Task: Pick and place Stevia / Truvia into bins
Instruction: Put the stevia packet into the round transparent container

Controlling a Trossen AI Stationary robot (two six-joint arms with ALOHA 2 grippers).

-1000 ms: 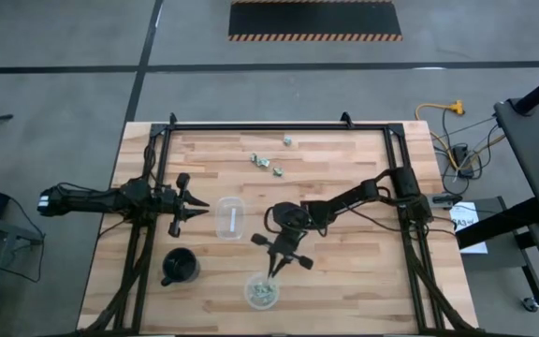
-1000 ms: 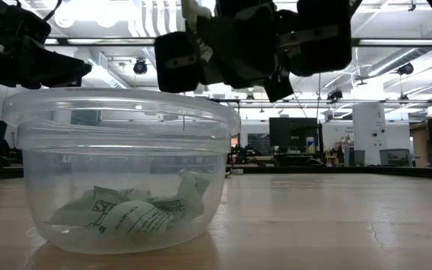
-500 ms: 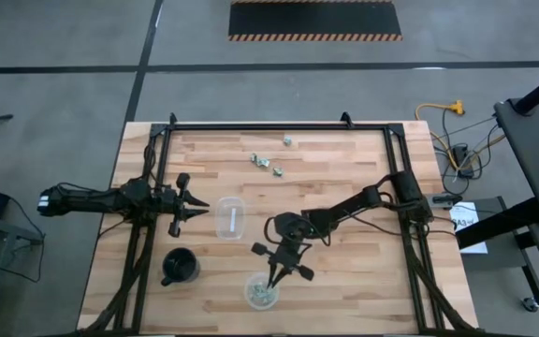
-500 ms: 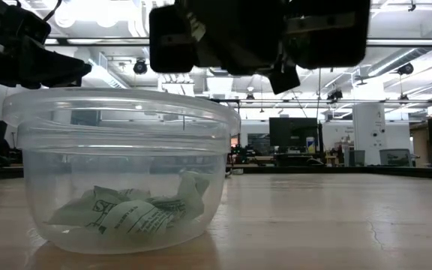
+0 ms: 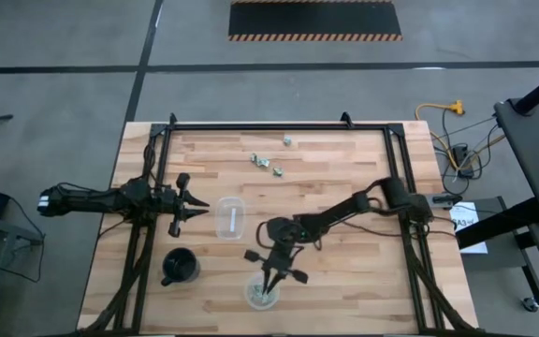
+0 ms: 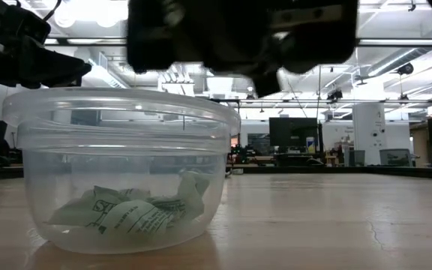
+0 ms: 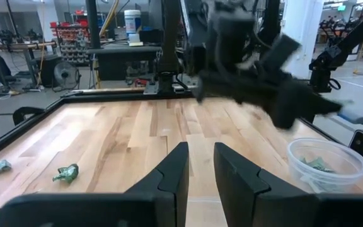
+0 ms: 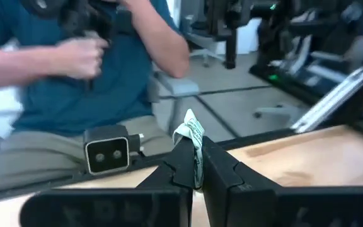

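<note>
Above the round clear bin (image 5: 262,293) at the tabletop's (image 5: 344,271) near edge, the right gripper (image 5: 271,278) hangs clamped on a green-and-white Stevia packet (image 8: 193,135), so the placing step is in hand. Several packets (image 6: 137,214) already lie inside. Next, the jaws need to part over the rim. Four packets (image 5: 264,163) wait far off. Beside the squarish bin (image 5: 231,216), the left gripper (image 5: 197,206) idles, slightly open and empty.

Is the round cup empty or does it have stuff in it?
Not empty. Through the round cup's clear wall you see several crumpled green and white packets lying on its bottom; it is nowhere near full.
</note>
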